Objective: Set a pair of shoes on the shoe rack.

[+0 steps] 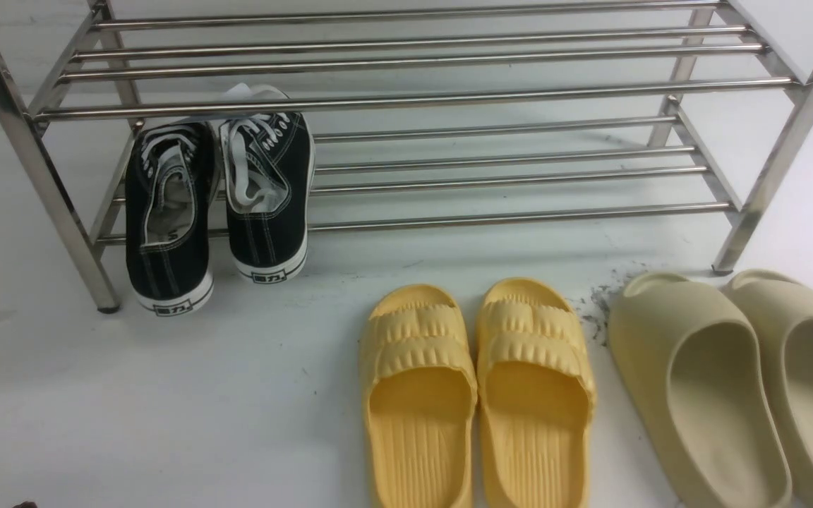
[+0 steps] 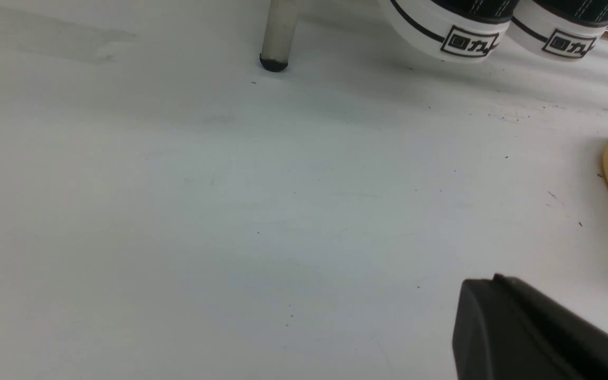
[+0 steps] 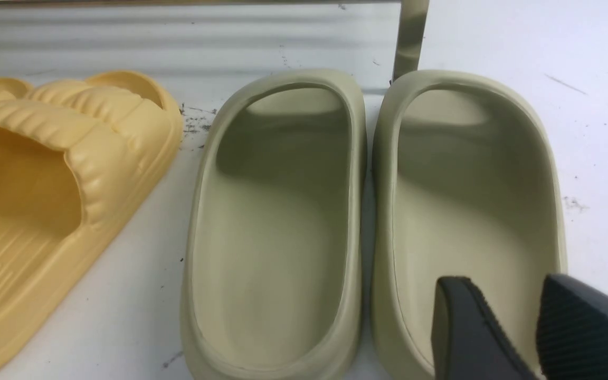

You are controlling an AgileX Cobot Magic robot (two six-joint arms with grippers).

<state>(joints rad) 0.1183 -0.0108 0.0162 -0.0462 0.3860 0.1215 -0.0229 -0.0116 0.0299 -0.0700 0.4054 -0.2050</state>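
Black left tool (image 2: 541,332), shut and empty, hangs over bare tabletop (image 2: 177,211); ahead, sneakers (image 1: 216,204) overhang the shoe rack (image 1: 519,212) and could be tipped off.

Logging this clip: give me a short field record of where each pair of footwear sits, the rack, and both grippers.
sneakers: black pair, side by side on the lower tier at its left end, heels overhanging the front tube
shoe rack: steel, two tiers; upper tier bare in view
yellow slides: pair on the floor, in front of the rack
beige slides: pair on the floor, right of the yellow ones
left gripper: shut, holds nothing, over bare floor
right gripper: slightly parted, holds nothing, above a beige slide
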